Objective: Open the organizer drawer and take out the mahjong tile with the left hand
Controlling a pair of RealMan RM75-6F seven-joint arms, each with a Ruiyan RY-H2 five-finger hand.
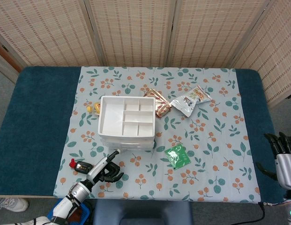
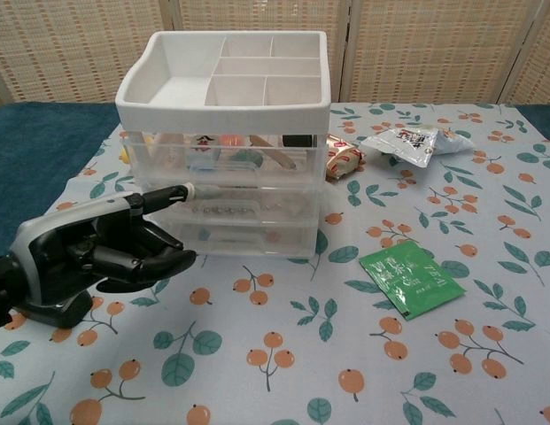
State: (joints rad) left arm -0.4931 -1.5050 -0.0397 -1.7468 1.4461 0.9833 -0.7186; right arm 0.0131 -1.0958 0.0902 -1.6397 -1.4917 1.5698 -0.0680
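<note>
The white organizer (image 1: 125,123) (image 2: 226,133) stands mid-table with three clear drawers, the top one pulled out slightly. Through the top drawer I see a white mahjong tile (image 2: 202,143) among other small items. My left hand (image 1: 105,168) (image 2: 97,252) hovers in front of the organizer's lower left, a short way off it. Its fingers are curled in with one finger pointing at the drawers, and it holds nothing. My right hand (image 1: 282,157) stays at the table's far right edge, fingers apart and empty.
A green tea packet (image 1: 177,155) (image 2: 409,279) lies right of the organizer. A white snack bag (image 1: 190,101) (image 2: 407,142) and a gold wrapper (image 1: 159,104) lie behind it. A black-and-red object (image 1: 79,166) sits beside my left hand.
</note>
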